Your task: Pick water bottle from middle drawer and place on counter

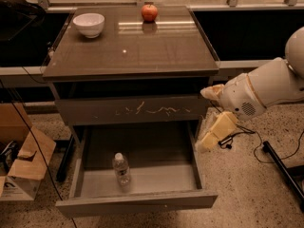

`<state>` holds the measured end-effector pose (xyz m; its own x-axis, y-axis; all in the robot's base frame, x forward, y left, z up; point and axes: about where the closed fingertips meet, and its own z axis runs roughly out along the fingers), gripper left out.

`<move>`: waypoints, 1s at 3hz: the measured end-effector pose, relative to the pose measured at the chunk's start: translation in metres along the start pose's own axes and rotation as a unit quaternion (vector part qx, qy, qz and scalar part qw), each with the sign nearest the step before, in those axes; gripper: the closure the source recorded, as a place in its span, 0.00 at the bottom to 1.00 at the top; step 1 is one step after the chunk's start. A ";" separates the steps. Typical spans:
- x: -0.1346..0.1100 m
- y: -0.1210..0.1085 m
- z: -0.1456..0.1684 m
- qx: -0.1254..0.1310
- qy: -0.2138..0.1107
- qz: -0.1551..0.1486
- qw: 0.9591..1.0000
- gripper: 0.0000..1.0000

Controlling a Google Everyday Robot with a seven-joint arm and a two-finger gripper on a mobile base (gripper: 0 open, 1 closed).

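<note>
- The small clear plastic water bottle with a white cap (121, 169) stands in the open grey middle drawer (137, 201), near the front.
- The pale yellow pincer (210, 139) hangs outside the drawer's right wall, well apart from the bottle. It is wide open.
- A white bowl (89, 23) and a red apple (149, 12) sit on the shiny brown tabletop (142, 51).

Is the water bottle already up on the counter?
No, the water bottle stands in the open middle drawer; the gripper hangs outside its right wall.
</note>
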<state>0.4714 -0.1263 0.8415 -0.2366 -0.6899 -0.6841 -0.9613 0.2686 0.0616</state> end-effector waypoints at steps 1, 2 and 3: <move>0.013 -0.004 0.042 -0.027 -0.039 0.033 0.998 0.00; 0.020 -0.008 0.092 -0.055 -0.105 0.061 0.991 0.00; 0.023 -0.008 0.135 -0.056 -0.155 0.060 0.985 0.00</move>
<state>0.4922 -0.0535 0.7271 -0.3118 -0.4148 -0.8548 -0.9426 0.2484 0.2233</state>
